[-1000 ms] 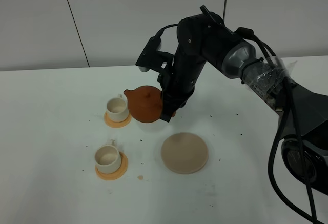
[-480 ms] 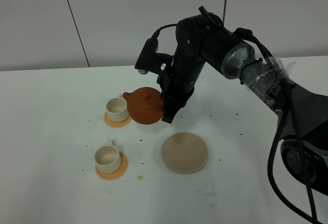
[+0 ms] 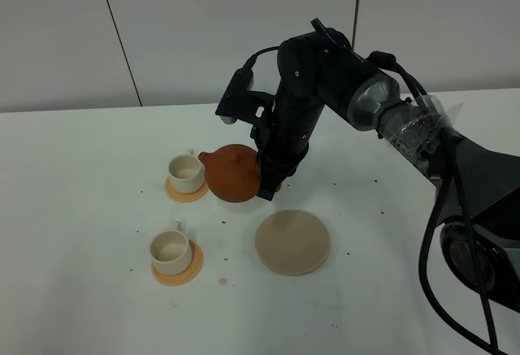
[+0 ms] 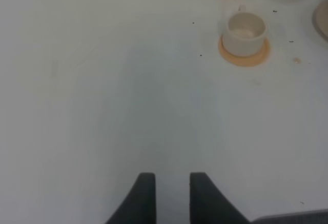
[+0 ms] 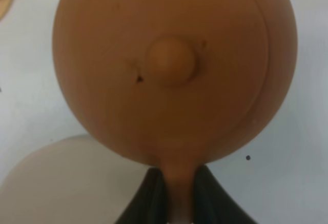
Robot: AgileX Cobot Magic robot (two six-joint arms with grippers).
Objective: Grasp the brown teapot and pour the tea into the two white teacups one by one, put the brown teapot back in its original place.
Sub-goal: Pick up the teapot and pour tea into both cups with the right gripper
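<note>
Teapot (image 3: 231, 175) off disc (image 3: 292, 241), handle pinched in right gripper (image 5: 179, 196), spout by far cup (image 3: 185, 172) (fill unreadable); return pending, left gripper (image 4: 171, 185) parted, empty.

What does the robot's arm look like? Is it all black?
Mostly black, yes. The big right arm is shiny black and rounded, with a silver-grey joint, crinkly clear plastic wrap and black cables looping along it. The right tool has two dark, tapering fingers. The left tool shows two dark grey fingers too.

The teapot (image 3: 230, 178) is reddish-brown, teacups (image 3: 185, 173) cream-white, coasters (image 3: 175, 276) orange, disc (image 3: 292, 242) beige.
</note>
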